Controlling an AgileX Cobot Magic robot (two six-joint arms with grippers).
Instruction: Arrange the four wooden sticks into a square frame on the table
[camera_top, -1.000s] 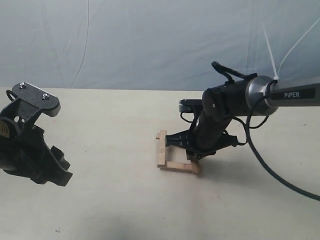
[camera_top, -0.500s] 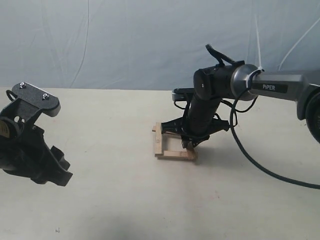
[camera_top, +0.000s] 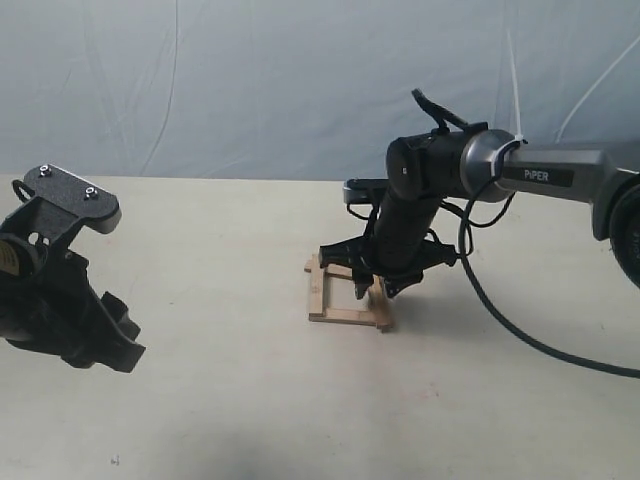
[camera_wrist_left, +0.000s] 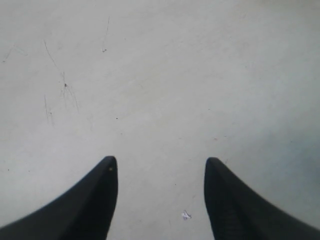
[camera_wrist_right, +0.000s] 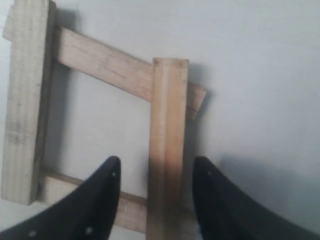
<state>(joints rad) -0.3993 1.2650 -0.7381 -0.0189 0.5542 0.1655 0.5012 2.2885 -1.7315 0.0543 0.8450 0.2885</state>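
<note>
The four wooden sticks lie as a rough square frame (camera_top: 340, 298) with overlapping corners on the table (camera_top: 230, 270). In the right wrist view I see one side stick (camera_wrist_right: 24, 105), a slanted cross stick (camera_wrist_right: 102, 67), a second cross stick (camera_wrist_right: 131, 211) and the other side stick (camera_wrist_right: 169, 145) lying over both cross sticks. My right gripper (camera_wrist_right: 154, 169) (camera_top: 374, 288) hangs open just above that last stick, one finger on either side with a gap to each. My left gripper (camera_wrist_left: 160, 172) (camera_top: 112, 342) is open over bare table, far left of the frame.
A wrinkled blue-grey backdrop (camera_top: 300, 80) stands behind the table. The right arm's black cable (camera_top: 520, 330) trails over the table to the right of the frame. Small scuffs and a white speck (camera_wrist_left: 186, 215) mark the tabletop under the left gripper.
The right arm swung left and toward the back, and the frame shifted a little left with it. The near cross stick lies about as tilted as before. The left arm has not moved.
</note>
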